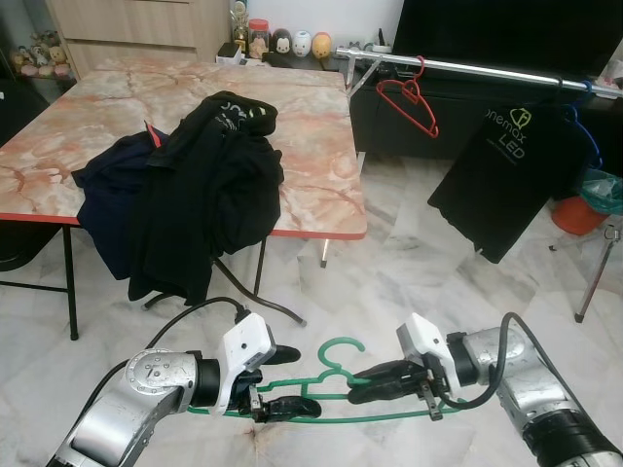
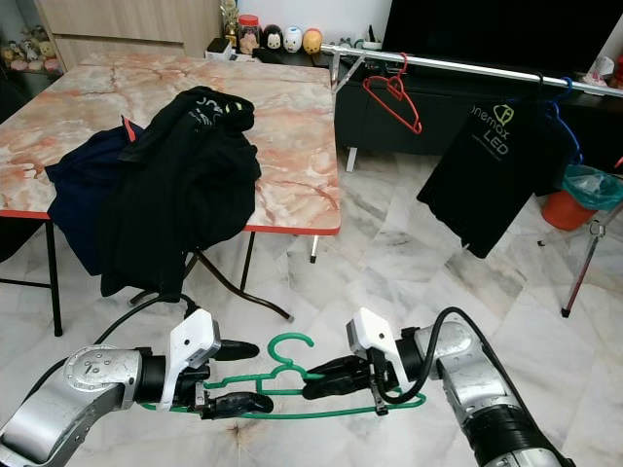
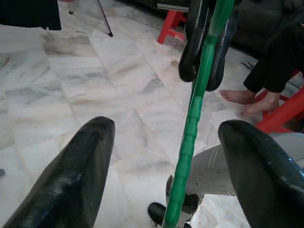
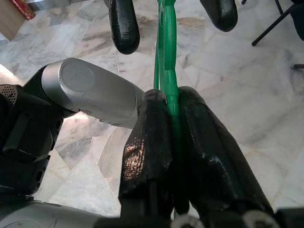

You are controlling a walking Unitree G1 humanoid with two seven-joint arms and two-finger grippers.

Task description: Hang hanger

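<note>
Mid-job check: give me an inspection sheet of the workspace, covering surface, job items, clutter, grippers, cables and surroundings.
Surface: marble-pattern table with a red edge, ahead on the left; pale marble floor.
Job's things: green hanger held low between both arms; clothes rail ahead on the right.
Clutter: dark clothes heaped on the table and draping over its edge.
Grippers: right gripper shut on the green hanger; left gripper open, fingers either side of the hanger bar.
Cables: black cable looping off the left arm, another on the right arm.
Surroundings: red hanger and black shirt on the rail; a person's bare feet nearby.
</note>
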